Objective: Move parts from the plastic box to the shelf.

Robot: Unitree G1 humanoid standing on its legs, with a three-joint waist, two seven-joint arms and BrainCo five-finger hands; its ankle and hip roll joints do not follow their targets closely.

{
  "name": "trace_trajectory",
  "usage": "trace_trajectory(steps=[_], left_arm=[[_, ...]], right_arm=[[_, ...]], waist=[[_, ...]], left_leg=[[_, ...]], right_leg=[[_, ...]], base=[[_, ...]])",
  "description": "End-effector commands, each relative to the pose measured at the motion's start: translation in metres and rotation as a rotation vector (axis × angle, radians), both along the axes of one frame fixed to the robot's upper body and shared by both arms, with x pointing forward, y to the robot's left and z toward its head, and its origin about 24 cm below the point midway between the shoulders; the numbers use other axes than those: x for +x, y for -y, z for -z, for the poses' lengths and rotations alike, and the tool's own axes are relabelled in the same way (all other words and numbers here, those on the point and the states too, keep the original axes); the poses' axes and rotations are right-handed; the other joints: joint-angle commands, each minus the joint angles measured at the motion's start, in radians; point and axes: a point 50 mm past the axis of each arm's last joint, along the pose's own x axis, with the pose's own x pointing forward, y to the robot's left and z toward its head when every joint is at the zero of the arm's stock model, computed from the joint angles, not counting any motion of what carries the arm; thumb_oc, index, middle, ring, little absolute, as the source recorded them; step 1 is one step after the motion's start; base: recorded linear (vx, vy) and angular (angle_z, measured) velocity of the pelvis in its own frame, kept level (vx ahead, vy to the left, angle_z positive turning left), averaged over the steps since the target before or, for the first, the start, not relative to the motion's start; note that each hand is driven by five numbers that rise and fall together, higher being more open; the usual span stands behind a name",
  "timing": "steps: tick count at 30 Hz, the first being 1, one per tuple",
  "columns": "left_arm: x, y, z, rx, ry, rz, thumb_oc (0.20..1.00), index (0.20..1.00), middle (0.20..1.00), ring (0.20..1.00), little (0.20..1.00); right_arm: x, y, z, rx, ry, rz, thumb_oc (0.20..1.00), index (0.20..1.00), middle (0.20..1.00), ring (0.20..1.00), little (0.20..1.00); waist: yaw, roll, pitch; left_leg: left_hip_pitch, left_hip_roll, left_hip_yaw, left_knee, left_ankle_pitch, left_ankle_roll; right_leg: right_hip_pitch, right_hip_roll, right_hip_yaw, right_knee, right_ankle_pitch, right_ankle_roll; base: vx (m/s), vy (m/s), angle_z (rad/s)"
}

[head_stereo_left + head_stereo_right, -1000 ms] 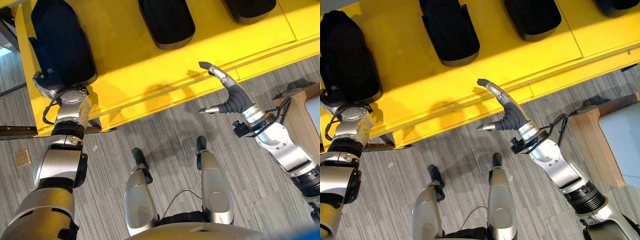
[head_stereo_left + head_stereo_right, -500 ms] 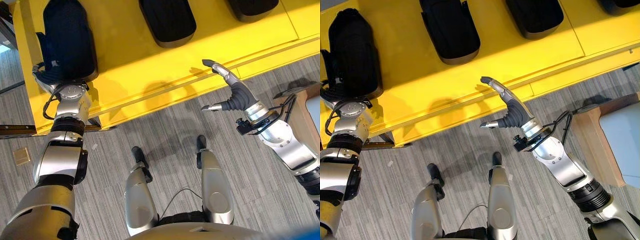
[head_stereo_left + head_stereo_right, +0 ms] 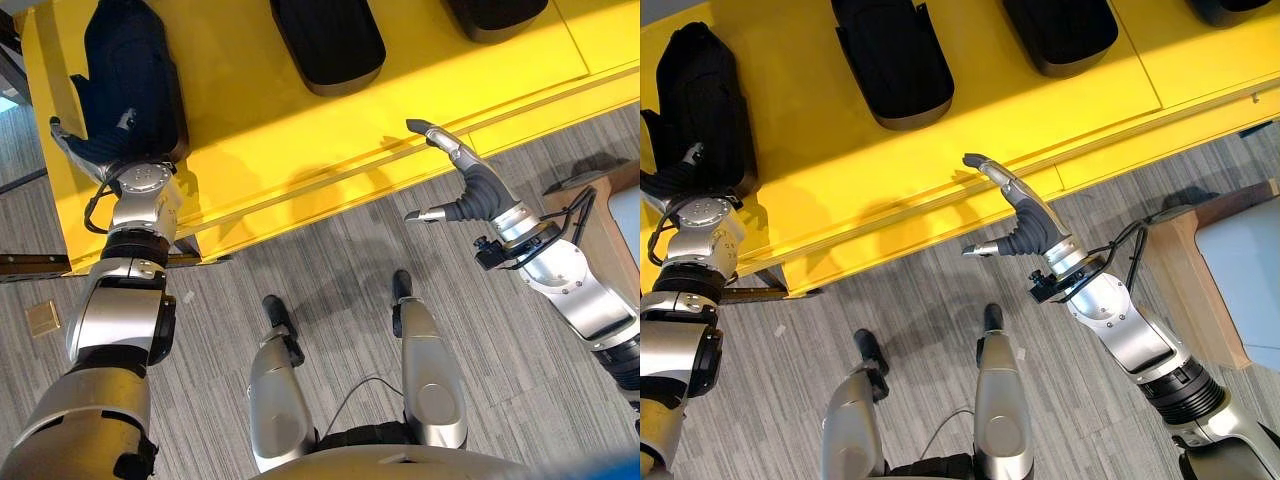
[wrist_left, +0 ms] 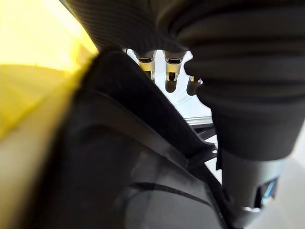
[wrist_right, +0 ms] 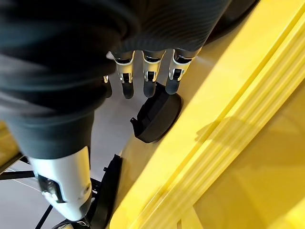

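A long black part (image 3: 130, 70) lies on the left end of the yellow shelf (image 3: 300, 150). My left hand (image 3: 95, 150) is at its near end, open, with spread fingers against the part. The left wrist view has the same part (image 4: 119, 167) close under the straight fingers (image 4: 169, 71). Three more black parts (image 3: 328, 40) (image 3: 495, 15) lie farther right on the shelf. Over the shelf's front edge hovers my right hand (image 3: 465, 195), open and holding nothing. Past its straight fingers (image 5: 150, 76), the right wrist view shows another black part (image 5: 157, 119).
A wooden-edged stand (image 3: 1195, 265) with a pale top stands at the right, beside my right arm. Grey striped carpet (image 3: 330, 260) runs in front of the shelf. A small tan square (image 3: 42, 316) lies on the floor at the left.
My left hand's fingers have spread apart at the near end of the left part, which now lies a little straighter on the shelf. The right hand has drifted slightly right.
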Motion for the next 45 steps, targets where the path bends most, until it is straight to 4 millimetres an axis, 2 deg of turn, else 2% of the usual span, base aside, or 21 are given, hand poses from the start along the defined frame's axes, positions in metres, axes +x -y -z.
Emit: trace_trajectory(steps=[1,9,11,16,31,32,45], left_arm=[[-0.014,-0.028,-0.040,0.006,0.158,-0.083,1.000,1.000,1.000,1.000,1.000],[-0.012,-0.017,-0.009,-0.084,0.152,-0.020,1.000,1.000,1.000,1.000,1.000],[-0.011,-0.010,0.007,-0.126,0.148,0.011,1.000,1.000,1.000,1.000,1.000],[-0.010,0.003,0.022,-0.150,0.134,0.059,1.000,1.000,1.000,1.000,1.000],[-0.005,0.023,0.033,-0.159,0.141,0.149,1.000,1.000,1.000,1.000,1.000],[-0.004,0.031,0.035,-0.152,0.132,0.164,1.000,1.000,1.000,1.000,1.000],[-0.002,0.044,0.047,-0.131,0.100,0.248,1.000,1.000,1.000,1.000,1.000]], right_arm=[[-0.011,-0.009,-0.020,0.063,0.120,-0.064,1.000,1.000,1.000,1.000,1.000],[-0.012,-0.009,-0.017,0.077,0.115,-0.058,1.000,1.000,1.000,1.000,1.000],[-0.013,-0.009,-0.015,0.082,0.114,-0.054,1.000,1.000,1.000,1.000,1.000],[-0.012,-0.008,-0.015,0.088,0.109,-0.045,1.000,1.000,1.000,1.000,1.000],[-0.010,-0.009,-0.011,0.087,0.099,-0.034,1.000,1.000,1.000,1.000,1.000],[-0.010,-0.009,-0.009,0.092,0.097,-0.032,1.000,1.000,1.000,1.000,1.000],[-0.010,-0.008,-0.004,0.092,0.089,-0.033,1.000,1.000,1.000,1.000,1.000]], waist=[[-0.010,-0.051,-0.021],[0.002,-0.052,-0.028],[0.009,-0.052,-0.029],[0.016,-0.055,-0.030],[0.023,-0.052,-0.034],[0.023,-0.053,-0.034],[0.027,-0.055,-0.035]], left_leg=[[-0.027,-0.021,-0.020,0.043,-0.065,0.036],[-0.015,-0.024,-0.028,0.034,-0.065,0.038],[-0.014,-0.025,-0.032,0.032,-0.063,0.039],[-0.013,-0.026,-0.039,0.030,-0.061,0.040],[-0.005,-0.026,-0.039,0.026,-0.058,0.040],[-0.003,-0.025,-0.038,0.025,-0.057,0.040],[0.000,-0.025,-0.036,0.026,-0.058,0.042]], right_leg=[[0.055,0.019,-0.006,0.086,-0.134,-0.031],[0.071,0.023,-0.011,0.077,-0.137,-0.033],[0.076,0.024,-0.014,0.074,-0.137,-0.034],[0.082,0.029,-0.017,0.074,-0.140,-0.037],[0.094,0.032,-0.025,0.069,-0.140,-0.039],[0.098,0.033,-0.026,0.067,-0.139,-0.038],[0.105,0.035,-0.031,0.064,-0.138,-0.040]], base=[[0.00,0.000,0.00],[0.01,-0.018,0.02],[0.01,-0.038,0.01],[0.00,-0.016,0.00],[0.00,0.000,0.00],[0.00,0.000,0.00],[0.00,-0.003,0.01]])
